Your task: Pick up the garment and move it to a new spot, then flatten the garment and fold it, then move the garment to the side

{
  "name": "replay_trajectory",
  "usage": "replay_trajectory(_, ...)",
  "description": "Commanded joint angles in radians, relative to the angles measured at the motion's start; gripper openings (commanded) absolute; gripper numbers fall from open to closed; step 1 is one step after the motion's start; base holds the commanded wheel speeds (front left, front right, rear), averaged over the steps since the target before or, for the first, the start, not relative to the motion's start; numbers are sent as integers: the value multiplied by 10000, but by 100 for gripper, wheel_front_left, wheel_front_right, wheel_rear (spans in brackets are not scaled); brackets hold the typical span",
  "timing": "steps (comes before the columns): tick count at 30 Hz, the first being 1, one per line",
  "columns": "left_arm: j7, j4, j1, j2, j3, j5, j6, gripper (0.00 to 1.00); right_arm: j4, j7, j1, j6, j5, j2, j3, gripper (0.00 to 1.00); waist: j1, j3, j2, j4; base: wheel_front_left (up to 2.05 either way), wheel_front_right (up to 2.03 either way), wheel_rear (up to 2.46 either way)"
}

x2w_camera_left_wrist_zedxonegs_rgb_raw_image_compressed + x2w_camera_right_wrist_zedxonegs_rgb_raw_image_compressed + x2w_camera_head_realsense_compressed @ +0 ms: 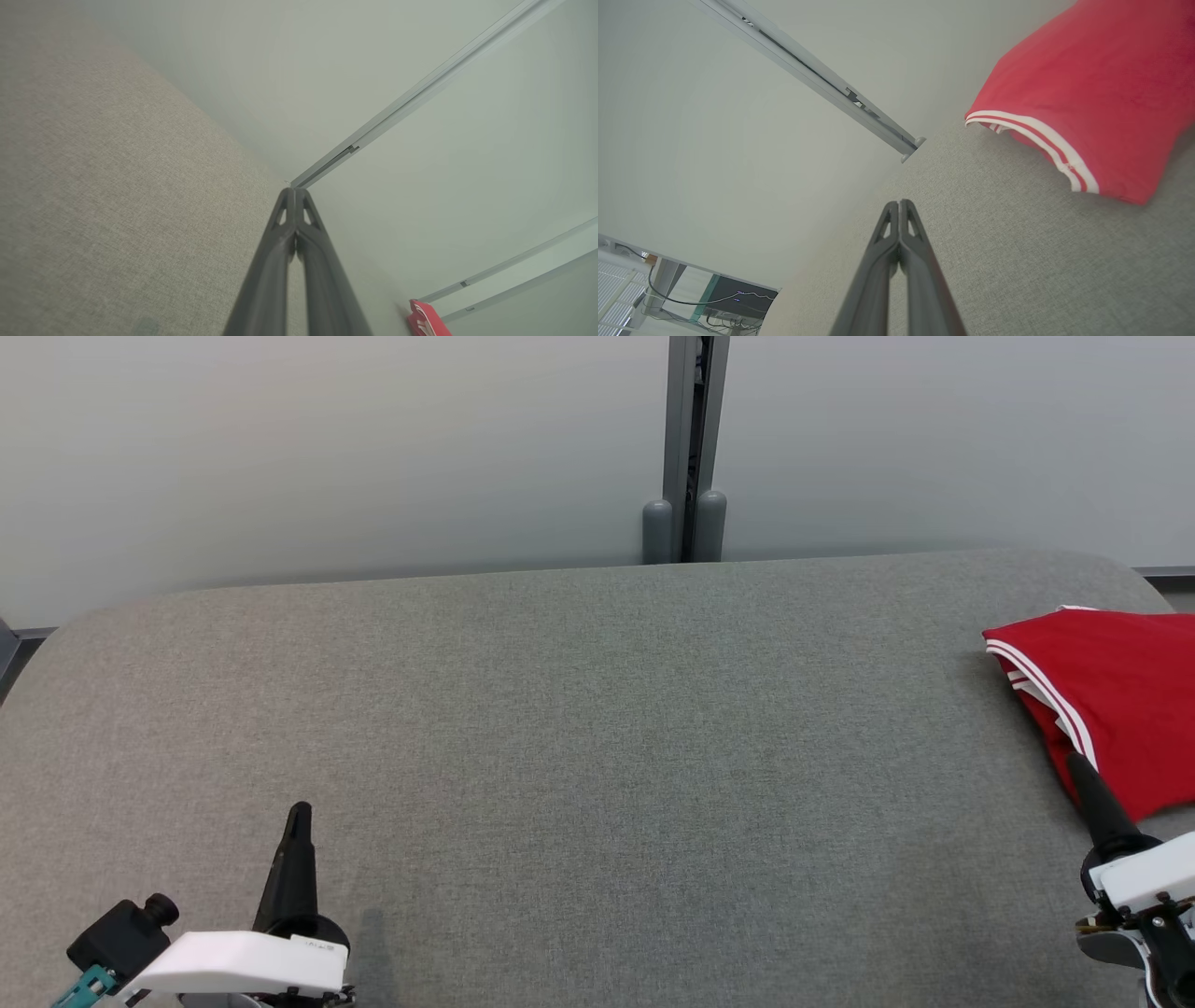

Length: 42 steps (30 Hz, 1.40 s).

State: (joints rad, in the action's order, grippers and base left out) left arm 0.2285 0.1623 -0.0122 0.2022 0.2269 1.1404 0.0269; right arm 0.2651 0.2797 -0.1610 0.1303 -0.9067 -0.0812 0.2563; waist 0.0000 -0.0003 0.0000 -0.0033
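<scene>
Head view: a grey cloth-covered bench (pixel 597 728) stretches wide before a pale partition wall (pixel 327 457) with a grey post (pixel 691 448) at its seam. The red garment (pixel 1111 681), trimmed with white stripes, lies at the bench's far right and runs off the picture's right edge. It looks folded into a compact stack, edges layered, which suits a piece put aside to leave the middle free. The left gripper (pixel 299 817) stands at the lower left over bare cloth, well apart from the garment, jaws pressed together on nothing. The right gripper (pixel 1075 767) rises at the lower right, its tip overlapping the garment's near edge. From here I cannot tell whether it touches.

Left wrist view: the two dark fingers meet at their tips, nothing between them. A red corner of the garment (pixel 425 319) shows far off at the bottom right.

Right wrist view: the jaws are pressed together too and empty, pointing along bare bench cloth just beside the striped hem (pixel 1045 144). The garment sits to the upper right, unheld.

By my reading, the fold and the move aside look done, with both arms parked clear.
</scene>
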Motion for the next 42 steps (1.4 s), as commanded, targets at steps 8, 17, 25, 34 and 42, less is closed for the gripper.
replay_trajectory(8, 81, 80, -503, -178, -168, 857, -291, 0, 359, 366, -560, 6, -1060, -191, 305, 0, 0, 10, 0, 5, 0, 0, 0)
replay_trajectory(17, 119, 238, -666, -414, -236, 1569, -510, 0, 788, 669, -861, 10, -1971, -252, 520, 0, 0, 22, 0, 11, 0, 0, 0)
replay_trajectory(25, 166, 375, -781, -606, -296, 2171, -699, 0, 1128, 914, -1133, 11, -2724, -309, 687, 0, 0, 32, 0, 16, 0, 0, 0)
replay_trajectory(34, 191, 517, -956, -784, -359, 2782, -902, 0, 1495, 1179, -1364, 11, -3509, -363, 847, 0, 0, 44, 0, 22, 0, 0, 0)
replay_trajectory(42, 230, 614, -1061, -947, -398, 3250, -1032, 0, 1753, 1360, -1547, 12, -4080, -404, 979, 0, 0, 53, 0, 26, 0, 0, 0)
